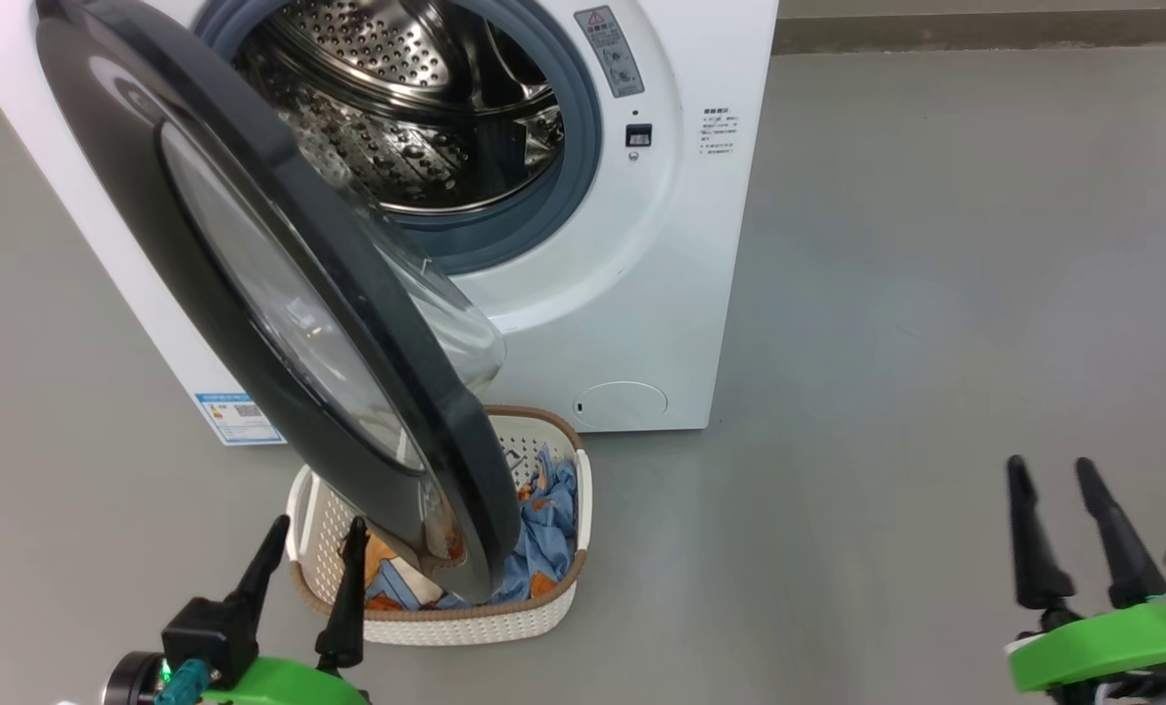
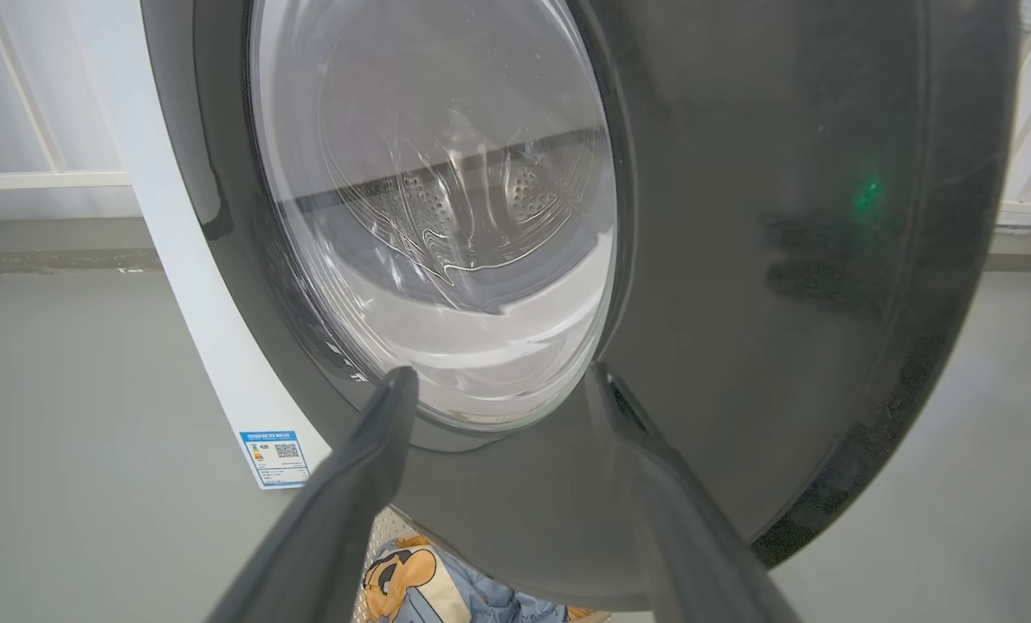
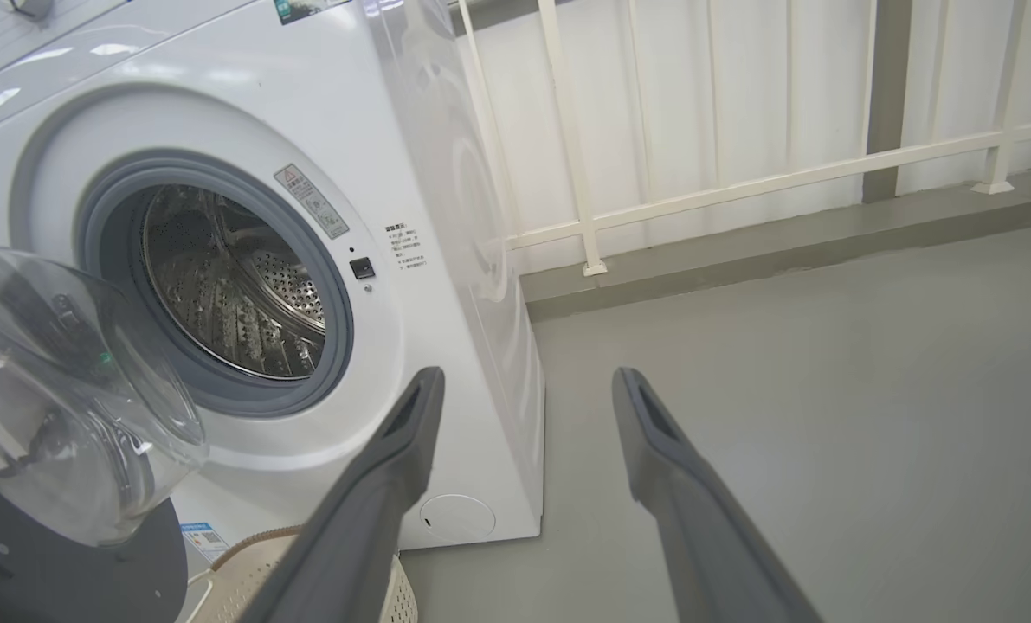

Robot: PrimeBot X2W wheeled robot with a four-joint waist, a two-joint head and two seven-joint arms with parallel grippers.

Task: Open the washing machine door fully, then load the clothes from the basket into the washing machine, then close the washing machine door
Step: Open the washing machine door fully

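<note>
washing machine (image 1: 661,245) stands on the grey floor (image 1: 935,294). washing machine door (image 1: 279,294) swung out, lower edge hanging over the basket (image 1: 465,627), which sits just in front of the machine. clothes (image 1: 543,529) lie in the basket. left gripper (image 1: 317,527): fingers spread, holding nothing, near the door rim. right gripper (image 1: 1050,464): spread, holding nothing, well apart over the floor.

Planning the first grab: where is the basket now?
In the head view the basket sits on the floor at lower left-centre, before the washing machine, partly hidden under the open door, just ahead of the left gripper.
</note>
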